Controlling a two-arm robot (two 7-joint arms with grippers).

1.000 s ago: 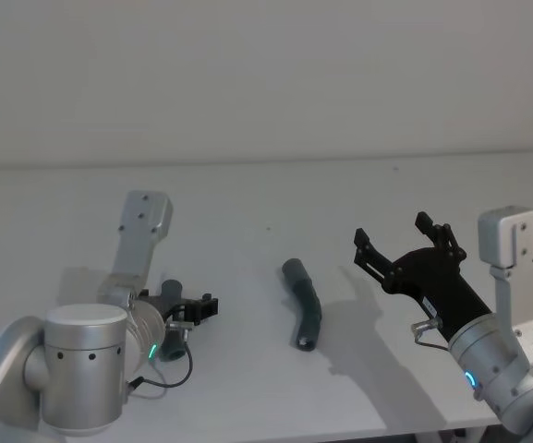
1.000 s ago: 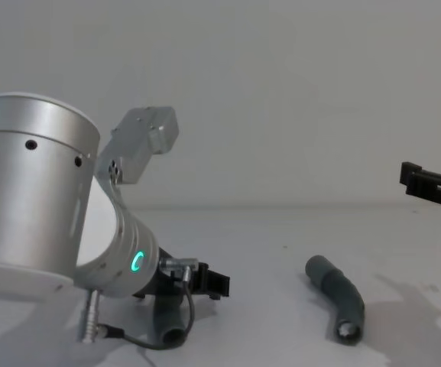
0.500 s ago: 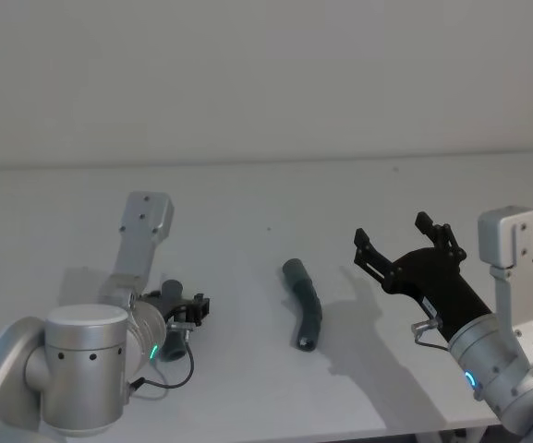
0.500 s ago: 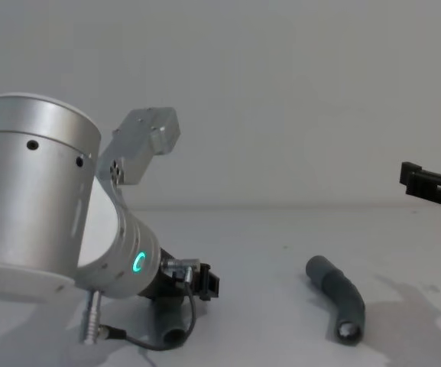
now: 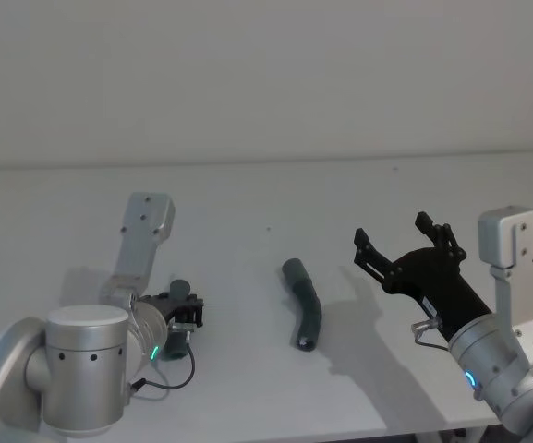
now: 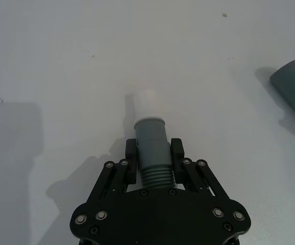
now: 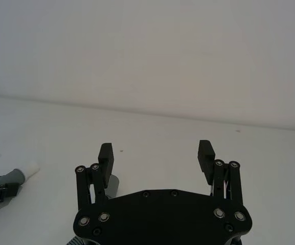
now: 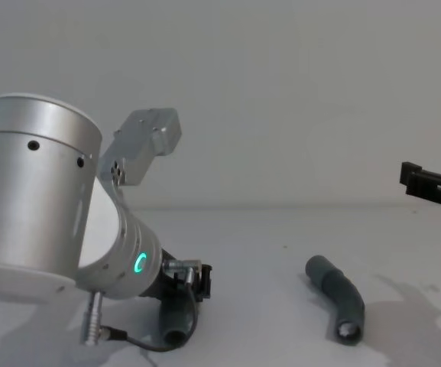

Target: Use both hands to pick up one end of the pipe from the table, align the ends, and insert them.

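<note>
The left gripper (image 6: 153, 153) is low over the table (image 5: 248, 194), at the robot's left side. Its fingers (image 6: 131, 153) are closed on a ribbed hose piece (image 6: 156, 173), just behind the grey cuff (image 6: 151, 133). A white spigot (image 6: 146, 104) sticks out of this cuff, pointing away from the gripper. The piece is very near the surface, but I cannot say for sure whether it touches it.

The second hose piece (image 5: 305, 314) lies bent on the table in the middle, between the two arms and well apart from both. The right gripper (image 5: 392, 233) hangs above the table at the right side, with its fingers wide open and holding nothing.
</note>
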